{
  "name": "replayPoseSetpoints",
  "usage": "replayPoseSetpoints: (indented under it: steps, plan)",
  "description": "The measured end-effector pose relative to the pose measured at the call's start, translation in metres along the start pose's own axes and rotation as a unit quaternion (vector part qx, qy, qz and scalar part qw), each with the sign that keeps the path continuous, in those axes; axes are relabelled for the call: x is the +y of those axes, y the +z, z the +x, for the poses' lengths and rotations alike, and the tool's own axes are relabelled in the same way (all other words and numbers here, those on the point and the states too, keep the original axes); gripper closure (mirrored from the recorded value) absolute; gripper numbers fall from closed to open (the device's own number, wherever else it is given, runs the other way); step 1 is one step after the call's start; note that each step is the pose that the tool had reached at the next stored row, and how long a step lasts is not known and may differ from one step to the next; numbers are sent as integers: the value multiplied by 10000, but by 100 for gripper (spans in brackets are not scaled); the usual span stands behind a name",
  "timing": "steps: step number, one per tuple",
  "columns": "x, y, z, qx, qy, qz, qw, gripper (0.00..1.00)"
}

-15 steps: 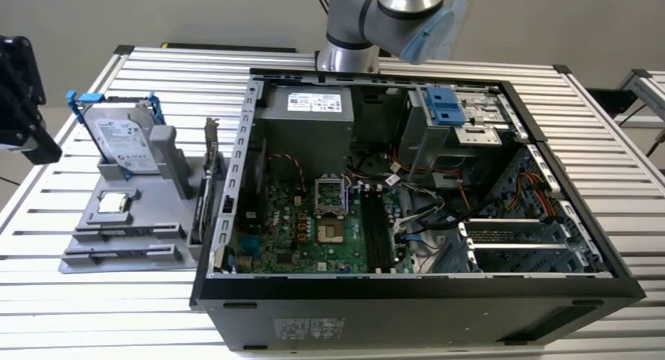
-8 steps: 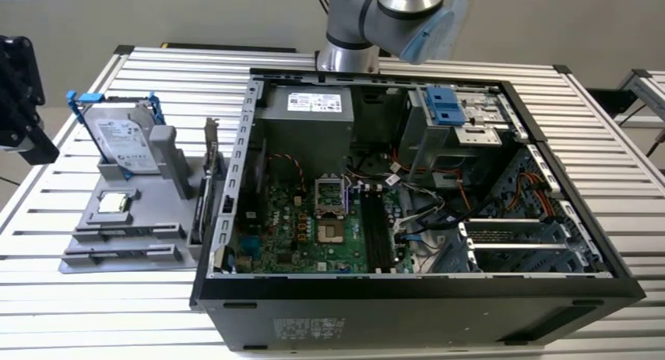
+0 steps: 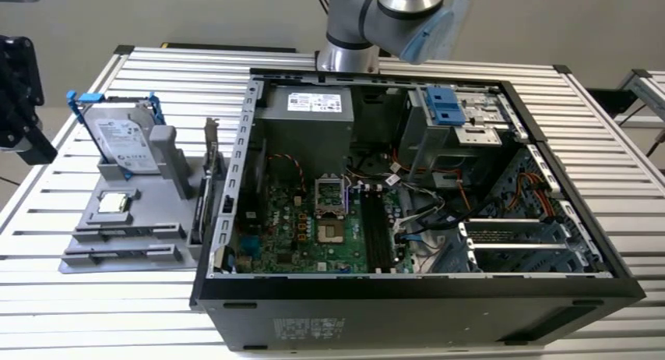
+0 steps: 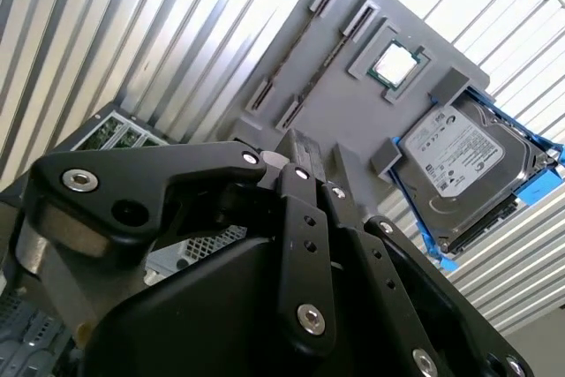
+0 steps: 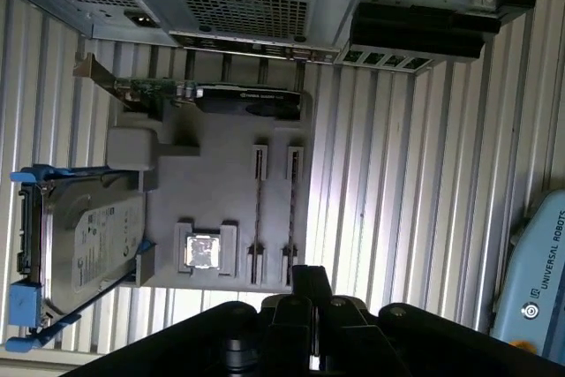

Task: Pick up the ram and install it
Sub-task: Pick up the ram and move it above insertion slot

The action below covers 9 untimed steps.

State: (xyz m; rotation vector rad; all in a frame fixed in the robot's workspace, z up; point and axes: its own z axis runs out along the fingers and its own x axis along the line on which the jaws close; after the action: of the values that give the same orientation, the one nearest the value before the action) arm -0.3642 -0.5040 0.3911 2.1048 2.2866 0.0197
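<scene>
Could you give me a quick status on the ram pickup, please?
Gripper hovering by gray tray edge, clear of ram. Ram on edge in tray slot, not yet picked. Approach looks unobstructed.

Slatted aluminium table (image 3: 104,313) bearing open desktop computer case (image 3: 416,309), grey parts fixture (image 3: 156,220) just beside.

Ribbed metal table (image 3: 104,313), matt plastic holder (image 3: 161,212)

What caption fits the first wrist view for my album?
End effector facing a gray tray holding ram, chip and hard drive.
</scene>
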Motion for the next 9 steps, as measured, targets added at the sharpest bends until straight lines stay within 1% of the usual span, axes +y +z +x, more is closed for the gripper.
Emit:
replayPoseSetpoints:
  steps: [1,2,9]
  plan:
    - [0,0,0,0,0,0,10000,100]
    - [0,0,0,0,1,0,10000,0]
    - [0,0,0,0,6,0,10000,0]
